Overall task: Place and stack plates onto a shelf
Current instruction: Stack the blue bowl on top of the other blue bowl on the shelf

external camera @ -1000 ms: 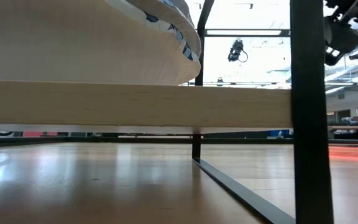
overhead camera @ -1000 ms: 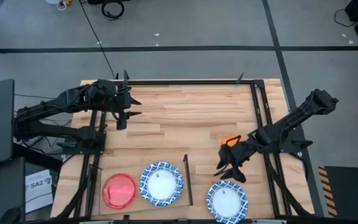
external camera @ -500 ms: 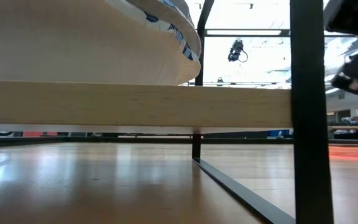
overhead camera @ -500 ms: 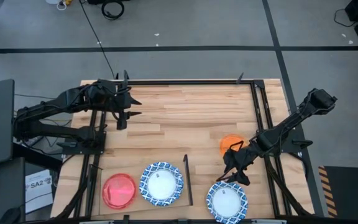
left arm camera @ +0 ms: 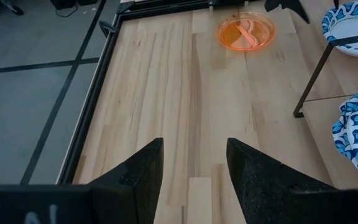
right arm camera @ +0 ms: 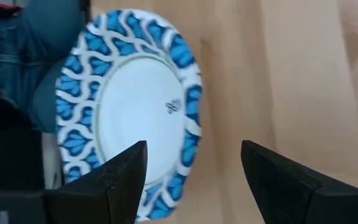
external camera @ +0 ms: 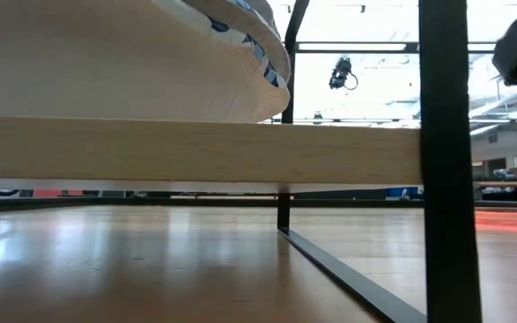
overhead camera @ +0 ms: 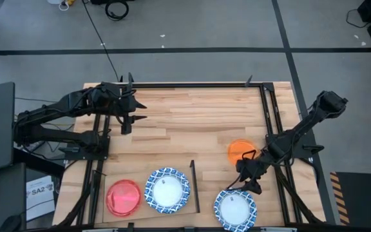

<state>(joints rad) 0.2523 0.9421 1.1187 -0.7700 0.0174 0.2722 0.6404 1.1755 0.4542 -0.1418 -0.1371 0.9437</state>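
Right pincer [overhead camera: 248, 182] wide, seemingly empty, over plate [overhead camera: 235, 208].

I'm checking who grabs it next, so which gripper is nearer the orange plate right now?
The right gripper. It hangs open just past the orange plate, toward a blue-rimmed plate. The left gripper waits open across the table, well away from it.

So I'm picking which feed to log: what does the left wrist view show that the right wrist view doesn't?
Only the left wrist view shows the orange plate on the tabletop, the table's black frame and the open left gripper. Only the right wrist view shows the open right gripper above a blue-and-white plate, with blue denim at the edge. Both show butcher-block wood and blue-patterned plates.
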